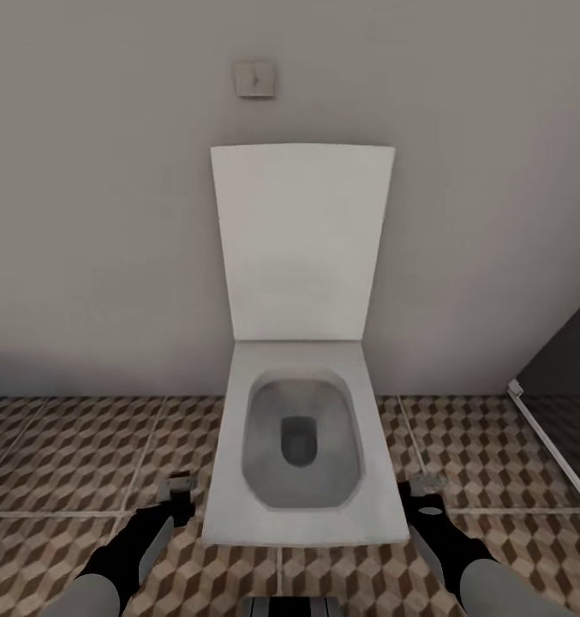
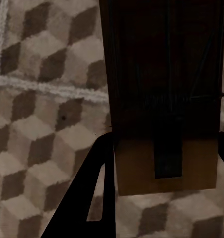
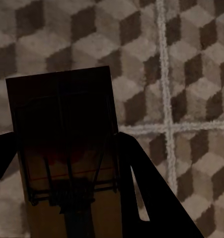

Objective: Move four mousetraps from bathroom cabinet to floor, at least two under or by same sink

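Two mousetraps are in hand, one per gripper. In the left wrist view a brown wooden mousetrap [image 2: 166,99] with dark metal parts sits between the black fingers [image 2: 92,198] of my left gripper [image 2: 166,144], which is shut on it above the cube-patterned bathroom floor [image 2: 37,124]. My right gripper [image 3: 64,144] is likewise shut on a second mousetrap [image 3: 67,114], over the same tiles [image 3: 191,74]. From the head view, the left gripper [image 1: 176,501] and right gripper [image 1: 425,506] hang low on either side of a toilet. The cabinet and the sink are out of view.
A white toilet [image 1: 298,428] with its lid up stands straight ahead against a grey wall, between my two arms. A dark panel with a white lower edge [image 1: 564,403] rises at the right. Patterned floor [image 1: 67,454] extends to the left and right of the toilet.
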You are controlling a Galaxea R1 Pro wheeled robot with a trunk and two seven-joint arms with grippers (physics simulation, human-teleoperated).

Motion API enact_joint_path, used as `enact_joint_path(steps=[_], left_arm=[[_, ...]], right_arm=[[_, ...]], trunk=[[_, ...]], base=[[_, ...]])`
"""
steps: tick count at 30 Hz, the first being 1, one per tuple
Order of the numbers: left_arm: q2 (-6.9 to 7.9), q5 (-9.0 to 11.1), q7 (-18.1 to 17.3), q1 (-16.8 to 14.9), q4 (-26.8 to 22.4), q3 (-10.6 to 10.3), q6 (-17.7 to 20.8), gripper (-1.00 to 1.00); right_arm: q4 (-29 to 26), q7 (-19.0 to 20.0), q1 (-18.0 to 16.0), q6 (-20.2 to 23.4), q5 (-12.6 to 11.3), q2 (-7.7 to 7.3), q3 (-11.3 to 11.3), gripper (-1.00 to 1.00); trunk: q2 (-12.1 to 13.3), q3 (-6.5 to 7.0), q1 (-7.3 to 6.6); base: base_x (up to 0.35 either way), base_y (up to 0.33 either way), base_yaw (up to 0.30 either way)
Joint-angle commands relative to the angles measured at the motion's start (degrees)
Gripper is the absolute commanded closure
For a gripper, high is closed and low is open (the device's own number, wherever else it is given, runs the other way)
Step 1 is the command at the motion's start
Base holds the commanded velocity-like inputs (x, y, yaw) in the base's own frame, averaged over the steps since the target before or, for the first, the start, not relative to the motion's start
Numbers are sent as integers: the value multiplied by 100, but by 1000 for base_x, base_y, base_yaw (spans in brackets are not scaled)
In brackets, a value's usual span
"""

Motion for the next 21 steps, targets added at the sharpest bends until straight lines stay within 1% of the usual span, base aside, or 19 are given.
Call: enact_joint_path(steps=[1, 6, 15, 21], left_arm=[[5, 55, 41, 0, -11, -30, 28, 100], [3, 55, 41, 0, -11, -30, 33, 100], [-9, 55, 41, 0, -11, -27, 33, 100], [-1, 57, 41, 0, -11, -22, 38, 100]], right_arm=[[-13, -36, 0, 42, -25, -5, 48, 100], [-13, -36, 2, 44, -19, -5, 47, 100], [-13, -36, 2, 50, -16, -4, 39, 100], [-13, -36, 3, 48, -17, -5, 38, 100]], trunk=[[-2, -5, 2], [-2, -5, 2], [-2, -5, 2], [-2, -5, 2]], base=[[199, 45, 0], [74, 17, 0], [8, -1, 0], [1, -135, 0]])
